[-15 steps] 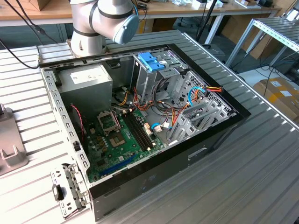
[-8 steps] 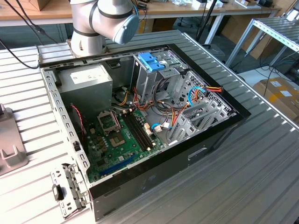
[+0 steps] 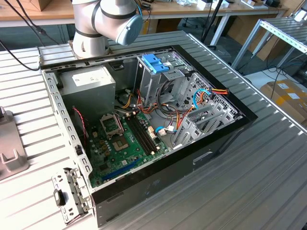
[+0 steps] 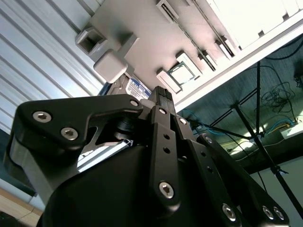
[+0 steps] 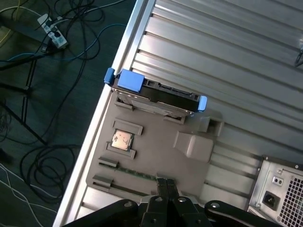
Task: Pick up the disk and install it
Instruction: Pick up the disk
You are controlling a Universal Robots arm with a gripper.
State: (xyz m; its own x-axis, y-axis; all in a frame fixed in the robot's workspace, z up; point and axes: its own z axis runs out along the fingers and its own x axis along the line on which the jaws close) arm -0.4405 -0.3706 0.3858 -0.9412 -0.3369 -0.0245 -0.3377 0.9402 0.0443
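Note:
The disk (image 5: 158, 97) is a dark flat drive with blue plastic rails at both ends, resting at one end of a grey holder plate (image 5: 156, 151). In the first wrist view my gripper (image 5: 165, 183) hangs above the opposite end of that plate, well apart from the disk, its two black fingers pressed together with nothing between them. In the second wrist view the shut gripper (image 4: 162, 92) points up at the plate, and a corner of the disk's white label with its blue band (image 4: 137, 88) peeks out beside the fingers.
The plate also carries a processor chip (image 5: 122, 139) and a memory stick (image 5: 137, 173). The open computer case (image 3: 144, 120) lies on the ribbed table, with a blue-topped drive cage (image 3: 156, 64), a grey power supply (image 3: 88, 81) and a motherboard (image 3: 124, 139). Cables lie on the floor past the table edge (image 5: 102, 118).

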